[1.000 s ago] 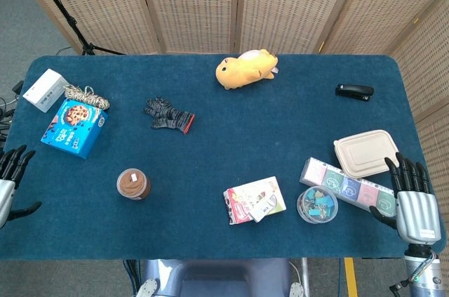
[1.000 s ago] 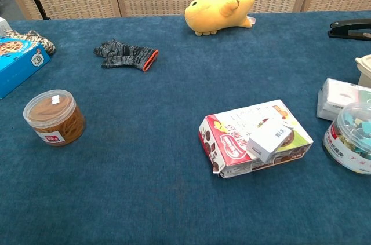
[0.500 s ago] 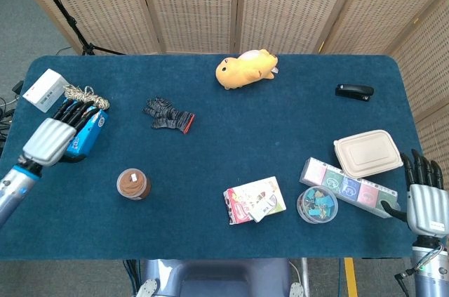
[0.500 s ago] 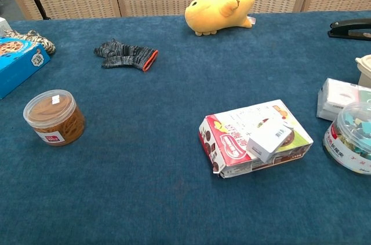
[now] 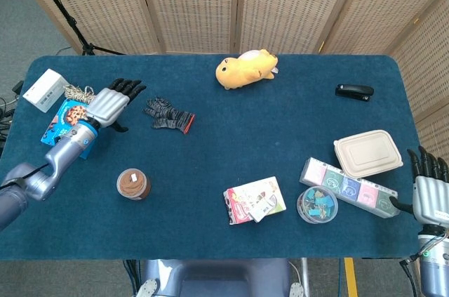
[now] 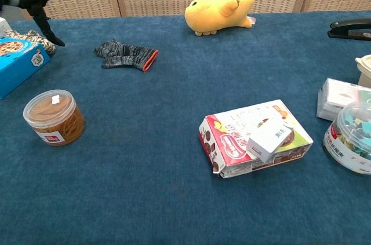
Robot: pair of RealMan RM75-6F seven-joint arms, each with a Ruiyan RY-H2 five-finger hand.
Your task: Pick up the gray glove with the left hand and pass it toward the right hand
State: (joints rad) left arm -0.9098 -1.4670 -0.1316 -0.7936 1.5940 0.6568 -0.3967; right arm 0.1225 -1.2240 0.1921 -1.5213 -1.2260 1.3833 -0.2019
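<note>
the gray glove [image 5: 168, 115] is lying flat on the table [image 5: 280, 135], near the yellow plush toy [image 5: 245, 69]. the left robot hand [image 5: 111, 103] is hovering just beside it, released, fingers spread. the right robot hand [image 5: 430, 195] is waiting released at the table's edge.

A staged robot test area rather than a home: a blue felt-covered table [image 5: 210, 170] stands before woven folding screens [image 5: 189, 2], a tripod leg [image 5: 49, 2] shows at the left, and unrelated items lie scattered, such as a plush toy [image 5: 245, 69], a stapler [image 5: 354, 91] and a snack box [image 6: 255, 138].
</note>
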